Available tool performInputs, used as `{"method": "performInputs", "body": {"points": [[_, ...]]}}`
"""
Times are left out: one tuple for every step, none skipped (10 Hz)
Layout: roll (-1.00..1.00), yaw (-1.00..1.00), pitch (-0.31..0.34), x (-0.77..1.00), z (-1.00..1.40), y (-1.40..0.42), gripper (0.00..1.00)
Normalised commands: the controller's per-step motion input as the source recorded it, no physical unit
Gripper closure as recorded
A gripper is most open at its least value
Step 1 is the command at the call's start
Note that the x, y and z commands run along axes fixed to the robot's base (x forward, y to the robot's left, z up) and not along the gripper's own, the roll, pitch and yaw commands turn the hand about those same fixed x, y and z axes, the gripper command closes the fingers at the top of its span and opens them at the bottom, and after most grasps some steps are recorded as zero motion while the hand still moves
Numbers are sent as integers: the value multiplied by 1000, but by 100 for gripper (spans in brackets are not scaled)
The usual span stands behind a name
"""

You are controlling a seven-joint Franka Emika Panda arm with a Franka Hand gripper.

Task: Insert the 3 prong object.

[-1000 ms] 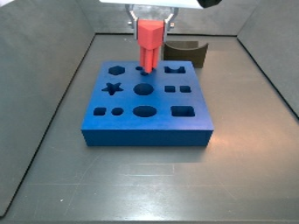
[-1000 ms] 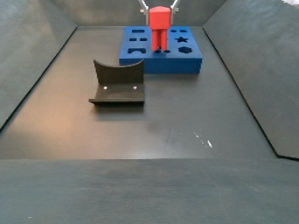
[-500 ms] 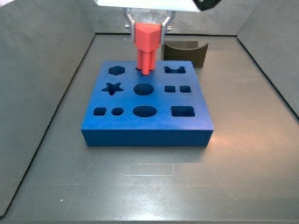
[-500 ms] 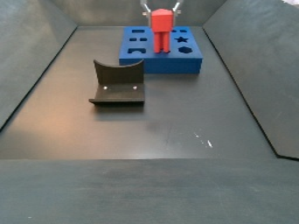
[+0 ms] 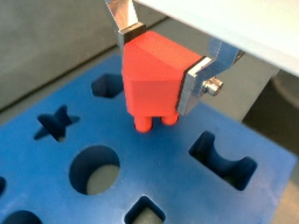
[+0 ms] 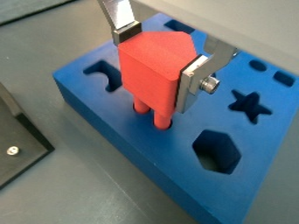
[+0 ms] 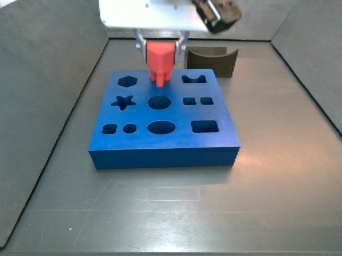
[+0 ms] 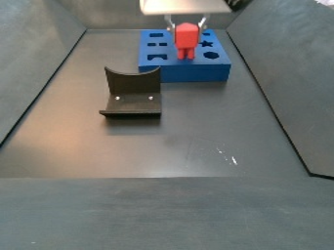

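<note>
My gripper (image 5: 160, 68) is shut on the red 3 prong object (image 5: 156, 79), holding it upright over the blue block (image 5: 176, 184). Both wrist views show its prongs (image 6: 156, 117) pointing down, their tips at or just inside small holes in the block's top. It also shows in both side views (image 7: 160, 60) (image 8: 187, 37), low over the block's (image 7: 163, 147) far middle row. The silver fingers (image 6: 193, 73) clamp the peg's upper body on two sides. The prong tips are partly hidden.
The blue block has several shaped holes: a star (image 7: 126, 101), a hexagon (image 7: 127, 80), a round hole (image 7: 159, 102) and squares. The dark grey curved block (image 8: 131, 95) stands apart on the floor, also behind the blue block in a side view (image 7: 214, 58). Grey walls enclose the floor.
The gripper has come down with the red peg, which now sits lower against the blue block's top. The blue block looks slightly shifted in a side view.
</note>
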Motion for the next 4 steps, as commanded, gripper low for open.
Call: {"method": "performInputs", "body": {"points": [[0,0,-131,0,-591,-3,100],[0,0,-124,31,-620,-20,100],[-17,-9,-83,0,-417,0,100],[0,0,0,0,0,0,100]]}}
